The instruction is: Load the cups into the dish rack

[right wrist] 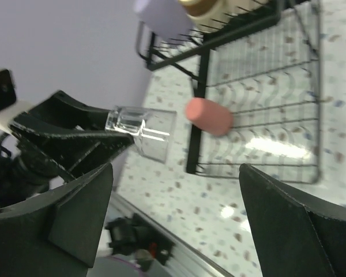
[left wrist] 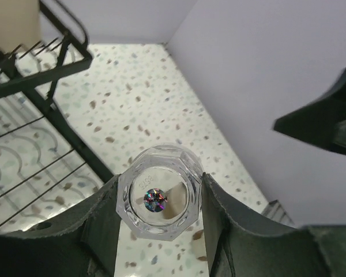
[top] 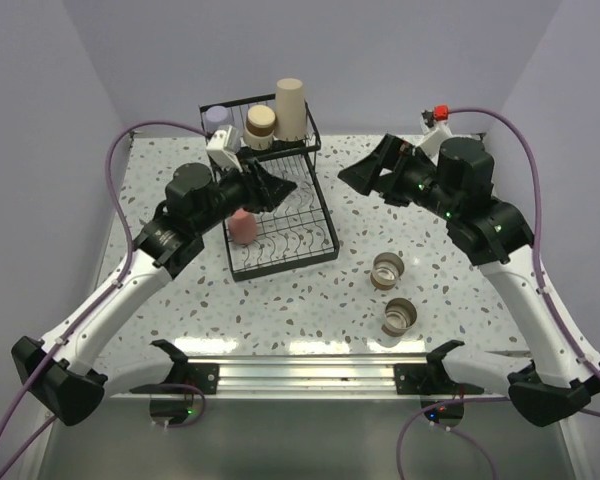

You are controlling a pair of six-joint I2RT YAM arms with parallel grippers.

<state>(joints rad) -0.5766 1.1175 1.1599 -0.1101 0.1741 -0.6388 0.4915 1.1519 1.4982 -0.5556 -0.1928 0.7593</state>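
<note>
Left gripper (top: 265, 187) clamps the clear glass cup (left wrist: 155, 199); right gripper (top: 365, 178) faces it, jaws spread wide

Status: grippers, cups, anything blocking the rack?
Left gripper shut on glass above rack. Right gripper open, empty. Two cups on table. Nothing blocking.

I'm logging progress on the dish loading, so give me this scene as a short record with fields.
upper basket: lavender cup, short tan cup, tall beige cup
lower tray: pink cup
left gripper: shut on clear glass, above the rack
right gripper: open, empty
table: two short cups not yet loaded
</note>
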